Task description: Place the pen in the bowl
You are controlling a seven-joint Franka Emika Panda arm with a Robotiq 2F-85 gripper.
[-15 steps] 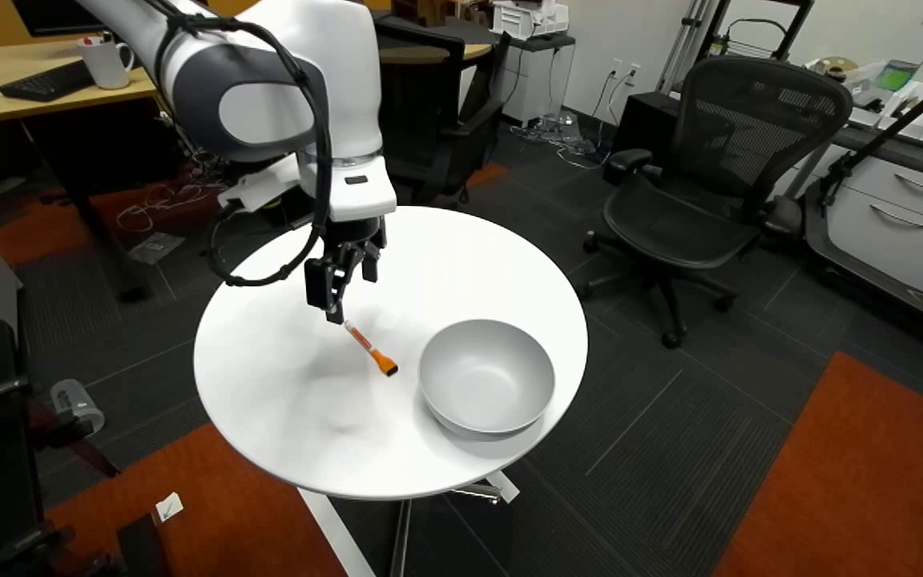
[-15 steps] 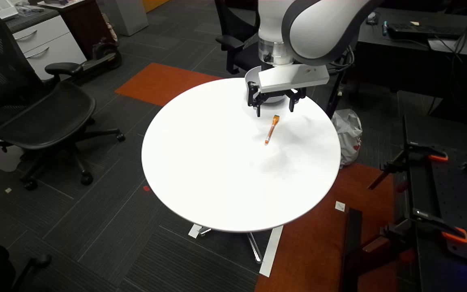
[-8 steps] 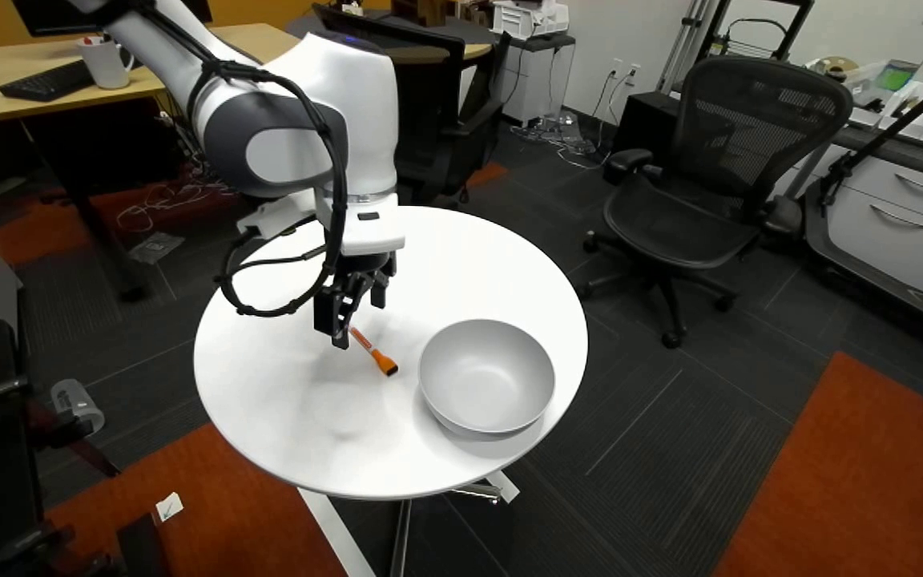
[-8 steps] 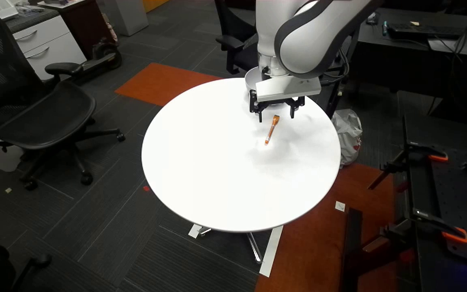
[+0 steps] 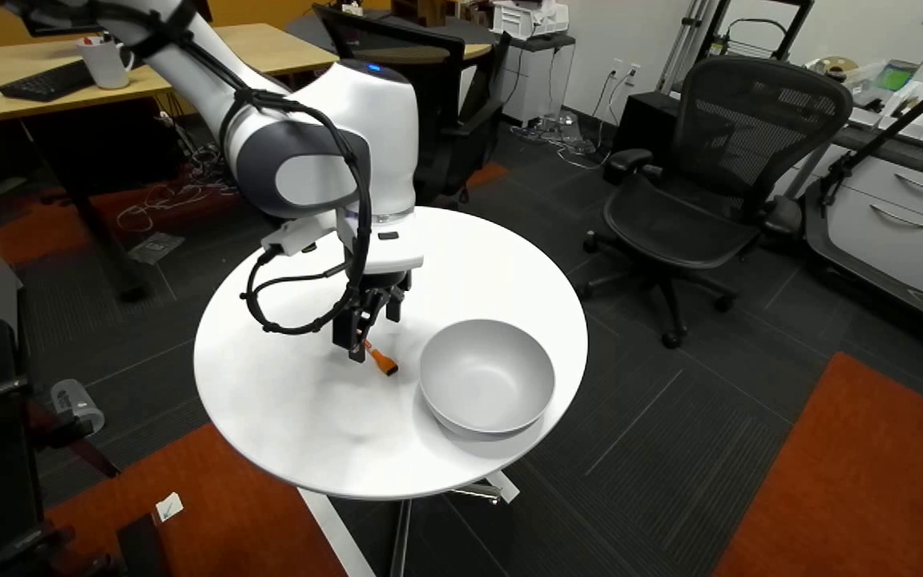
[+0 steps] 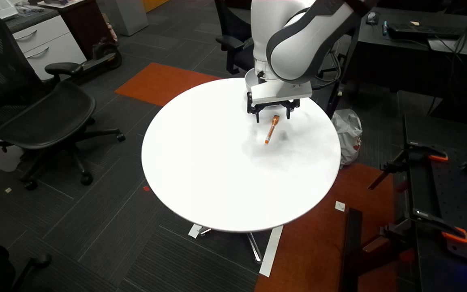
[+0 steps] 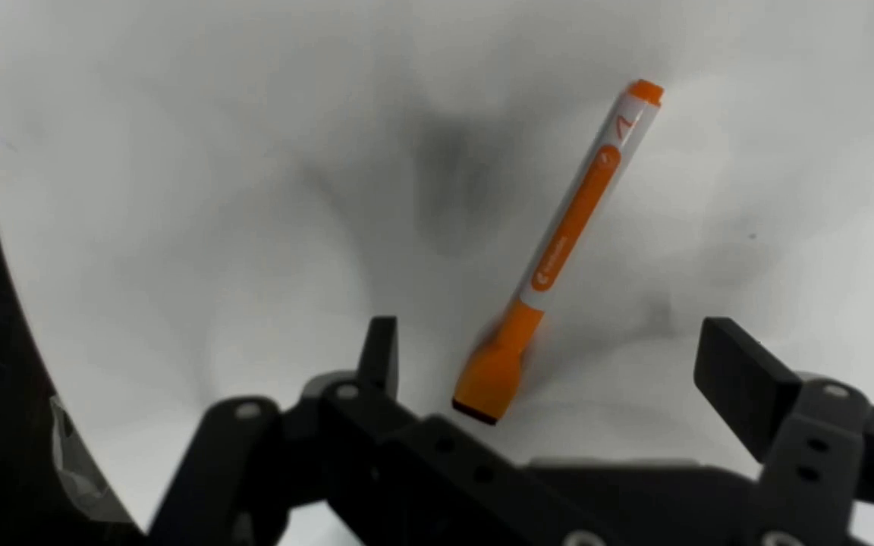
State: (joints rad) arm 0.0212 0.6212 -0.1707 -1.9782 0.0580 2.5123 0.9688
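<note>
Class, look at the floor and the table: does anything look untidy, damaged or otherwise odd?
Yes: in an exterior view, cables lie loose and tangled across the floor near the wall, which looks untidy. On the table, the pen and bowl show no visible damage.

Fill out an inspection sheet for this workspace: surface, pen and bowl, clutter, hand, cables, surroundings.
Surface: round white table; grey patches, whether shadow or smudge unclear.
Pen: lies on the table, not gripped.
Bowl: upright on the table; nothing seen inside.
Clutter: mug and keyboard on a separate desk.
Hand: open above the table; in the wrist view, the pen's dark-tipped end shows between its jaws, untouched.
Cables: black cable loops beside the arm; pale cords tangle on the floor.
Surroundings: black office chair near the table, white drawers beyond.
</note>
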